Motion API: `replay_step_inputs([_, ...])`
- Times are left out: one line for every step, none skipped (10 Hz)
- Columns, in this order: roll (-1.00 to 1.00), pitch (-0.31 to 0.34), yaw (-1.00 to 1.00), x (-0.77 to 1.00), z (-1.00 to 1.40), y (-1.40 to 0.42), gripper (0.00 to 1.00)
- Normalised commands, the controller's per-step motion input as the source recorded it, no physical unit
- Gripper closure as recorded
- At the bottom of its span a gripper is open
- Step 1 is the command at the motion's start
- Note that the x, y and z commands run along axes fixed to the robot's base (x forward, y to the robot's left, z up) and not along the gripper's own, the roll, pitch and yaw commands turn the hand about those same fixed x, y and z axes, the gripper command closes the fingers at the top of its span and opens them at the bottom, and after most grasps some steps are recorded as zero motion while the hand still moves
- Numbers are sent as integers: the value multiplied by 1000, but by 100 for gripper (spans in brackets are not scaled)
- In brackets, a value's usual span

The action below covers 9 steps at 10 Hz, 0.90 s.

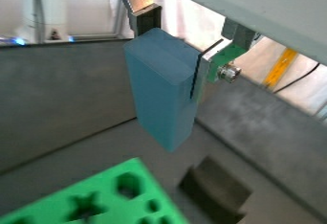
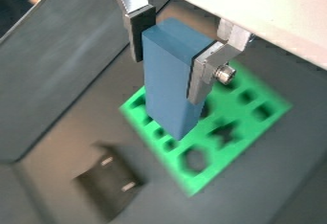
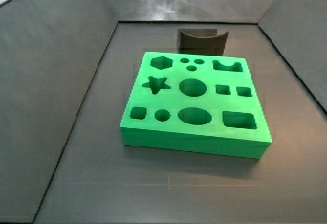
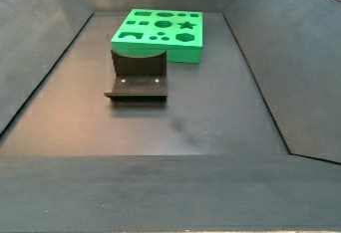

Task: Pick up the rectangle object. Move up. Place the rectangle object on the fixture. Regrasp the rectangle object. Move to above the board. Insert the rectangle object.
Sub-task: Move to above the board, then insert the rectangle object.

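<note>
The rectangle object (image 1: 163, 84) (image 2: 173, 79), a grey-blue elongated block, hangs lengthwise between the fingers (image 1: 201, 70) (image 2: 207, 73) of my gripper (image 1: 173, 51) (image 2: 173, 51), which is shut on its upper end. In both wrist views it is high above the floor. The green board (image 2: 236, 113) (image 1: 96, 204) lies below it, and in both side views (image 3: 198, 103) (image 4: 160, 33) it rests flat on the dark floor with its cut-outs showing. The dark fixture (image 1: 215, 190) (image 2: 109, 178) (image 3: 201, 40) (image 4: 139, 81) stands beside the board with nothing on it. Neither side view shows the gripper or the block.
Sloping dark grey walls (image 3: 76, 65) (image 4: 266, 48) enclose the floor on all sides. Behind the gripper, a wrist view shows a bright area with a yellow strip and a black cable.
</note>
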Motion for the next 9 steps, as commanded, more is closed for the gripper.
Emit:
replay_step_inputs([-1000, 74, -131, -524, 278, -714, 100])
replay_step_inputs([-1000, 75, -118, -313, 151, -364, 100])
replay_step_inputs([-1000, 65, -104, -187, 72, -158, 100])
replay_step_inputs([-834, 42, -74, -122, 33, -71, 100])
replay_step_inputs([-596, 10, -47, -103, 36, -42, 100])
replay_step_inputs([-353, -16, -23, -84, 11, -16, 100])
replay_step_inputs([-242, -28, -16, -62, 6, -1, 100])
replay_step_inputs([20, 0, 0, 0, 0, -63, 100])
replay_step_inputs([-11, -87, -89, 271, -89, -143, 100])
